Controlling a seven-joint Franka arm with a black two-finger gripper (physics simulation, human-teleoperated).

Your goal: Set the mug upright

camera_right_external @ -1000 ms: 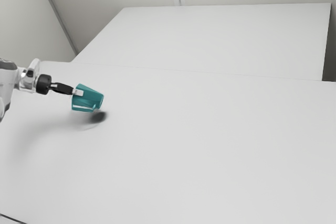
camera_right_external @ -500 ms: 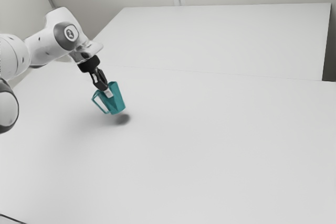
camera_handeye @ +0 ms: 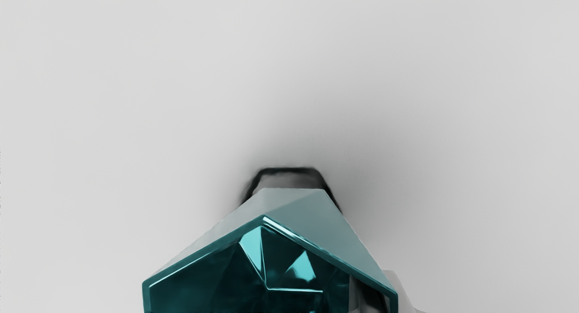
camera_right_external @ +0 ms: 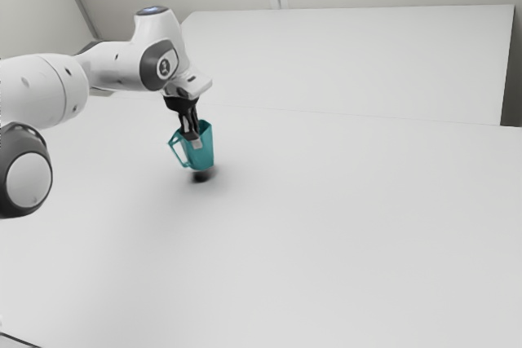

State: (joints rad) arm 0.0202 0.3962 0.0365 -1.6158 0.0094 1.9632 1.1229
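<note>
Mug point(camera_right_external: 204, 151), teal, with flat angular sides, is held in the gripper point(camera_right_external: 195, 140) over the white table point(camera_right_external: 351, 226), toward the exterior view's left. It is close to upright, with its open end up and a slight lean. The handle point(camera_right_external: 170, 143), an angular loop, sticks out on the side facing the exterior view's left.

The gripper is black with pale fingertips and reaches down from above. It pinches the mug's wall: one finger is inside the cup, and the other presses against the outside, near the handle's side.

Directly below the base, a small dark shadow point(camera_right_external: 201, 177) lies on the table, with a softer gray haze around it. The base is very near the tabletop, but whether the two touch is hard to tell.

The white and gray arm point(camera_right_external: 122, 67) comes in from the exterior view's left, bends at a rounded joint and points its hand downward. Behind the table is another pale flat surface point(camera_right_external: 351, 63).

The wrist view looks down on the mug's open end. The rim point(camera_handeye: 203, 251) forms a broad angular peak, and glossy dark teal facets with brighter patches line the inside. The outer walls narrow toward the base, where the dark shadow outlines its edge.
</note>
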